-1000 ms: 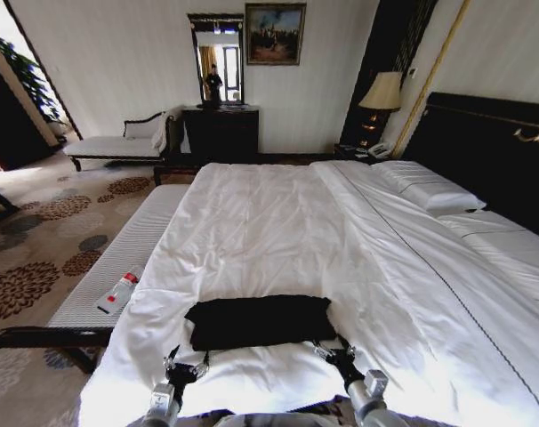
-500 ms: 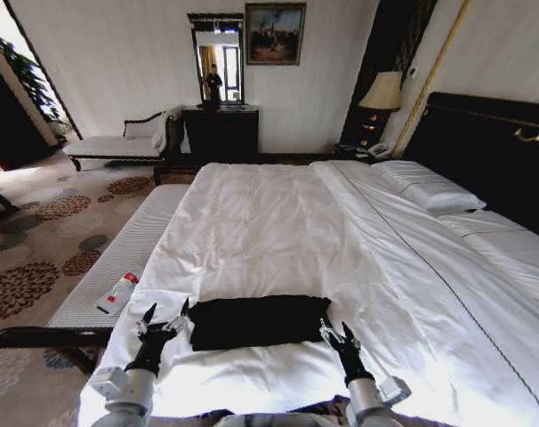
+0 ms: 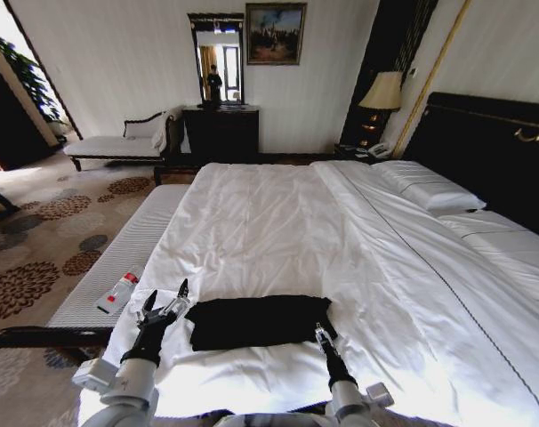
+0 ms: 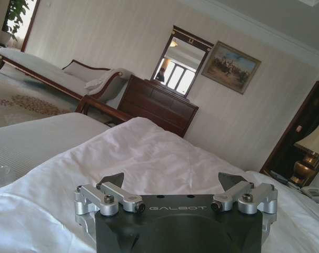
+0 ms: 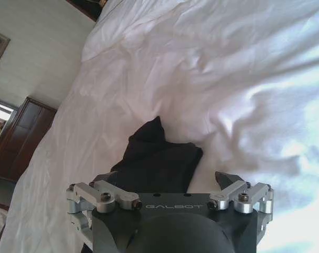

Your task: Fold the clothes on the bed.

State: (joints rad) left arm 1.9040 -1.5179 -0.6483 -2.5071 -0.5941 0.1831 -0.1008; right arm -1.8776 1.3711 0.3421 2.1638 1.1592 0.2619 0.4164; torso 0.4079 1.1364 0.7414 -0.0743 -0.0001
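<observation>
Wide white bed (image 3: 278, 222); black T-shirt (image 3: 259, 320) folded into a flat band, between both grippers. Left gripper (image 3: 163, 307) just beside its end, fingers spread apart, empty; right gripper (image 3: 320, 332) at its near corner, open too. Soft, light, limp; probably best pinched at the corners.

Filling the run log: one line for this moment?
T-shirt folded on bed | left gripper open, beside it | right gripper open, at its corner
</observation>
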